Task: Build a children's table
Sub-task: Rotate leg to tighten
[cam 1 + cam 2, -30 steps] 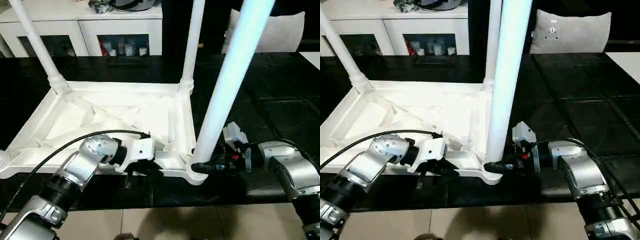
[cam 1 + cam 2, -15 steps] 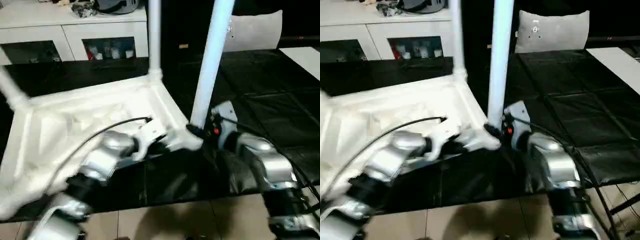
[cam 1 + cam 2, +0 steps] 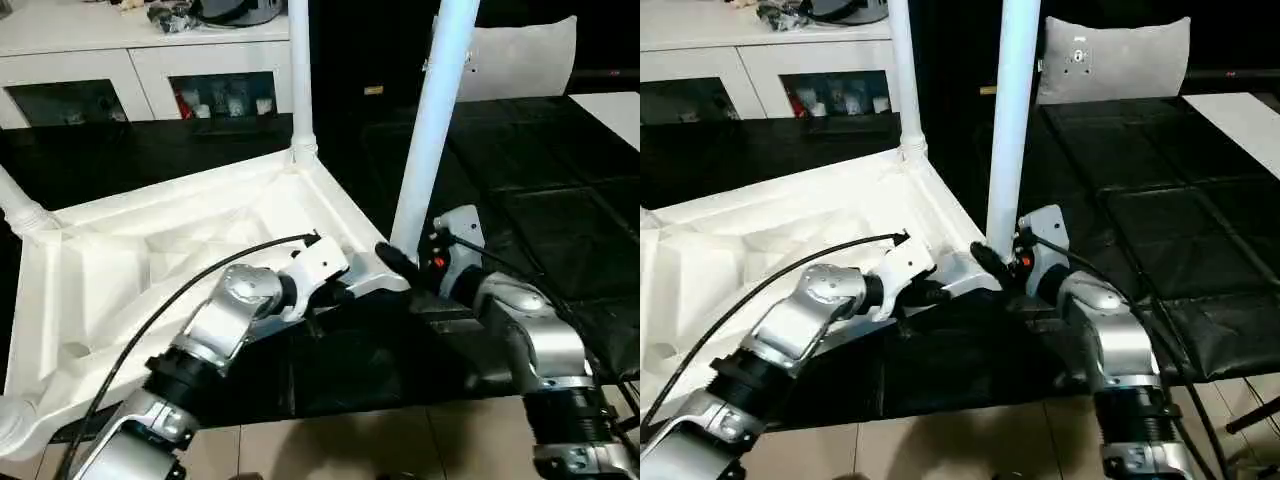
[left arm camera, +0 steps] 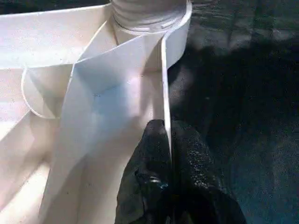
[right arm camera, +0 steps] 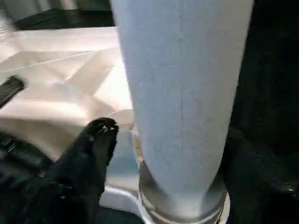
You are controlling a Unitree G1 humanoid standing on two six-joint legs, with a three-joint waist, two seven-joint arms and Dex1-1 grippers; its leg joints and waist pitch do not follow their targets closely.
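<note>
The children's table lies upside down on the black mat, its ribbed underside facing up. Three legs stand in corner sockets: one at the near right corner, one at the far corner, one at the left. My left gripper is shut on the thin rim wall beside the near right socket, one black finger on each side of it. My right gripper is partly open around the base of the near right leg, with a finger on either side.
A long white cabinet with glass-fronted openings stands behind the mat. A white cushion leans at the back right. The black mat stretches off to the right. Tiled floor lies along the near edge.
The view has shifted. The table top has turned on the mat, its near right corner swinging away from me, with only the left gripper keeping its hold.
</note>
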